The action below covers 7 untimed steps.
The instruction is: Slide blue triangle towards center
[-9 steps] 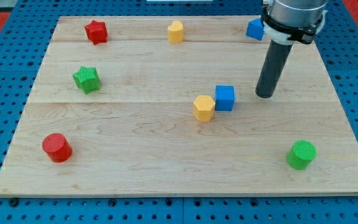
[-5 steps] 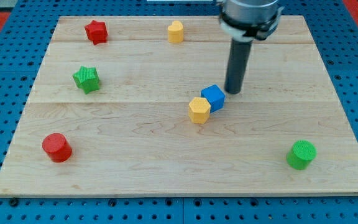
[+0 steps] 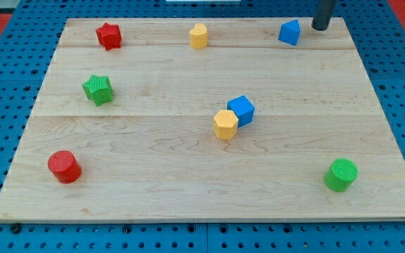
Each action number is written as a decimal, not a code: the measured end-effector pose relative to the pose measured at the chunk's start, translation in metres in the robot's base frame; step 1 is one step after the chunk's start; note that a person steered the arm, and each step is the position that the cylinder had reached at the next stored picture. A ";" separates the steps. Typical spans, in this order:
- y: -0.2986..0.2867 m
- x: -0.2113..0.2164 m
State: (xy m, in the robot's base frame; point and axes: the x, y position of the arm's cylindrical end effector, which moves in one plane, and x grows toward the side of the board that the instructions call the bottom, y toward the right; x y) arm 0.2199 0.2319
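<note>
Mostly cropped rod, my tip (image 3: 320, 28) just right of blue triangle (image 3: 290, 32)

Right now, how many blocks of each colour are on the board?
Red: 2, star and cylinder
Yellow: 2, and
Blue: 2, triangle and cube
Green: 2, star and cylinder
Total: 8

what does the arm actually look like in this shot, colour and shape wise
Only the lowest stretch of my rod shows: a straight, dark grey to black cylinder, plain and matte, ending in my tip at the view's top, just right of the blue triangle. No cables, markings or silver collar are visible.
</note>
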 end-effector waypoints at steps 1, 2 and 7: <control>-0.012 0.001; -0.067 0.015; -0.122 0.010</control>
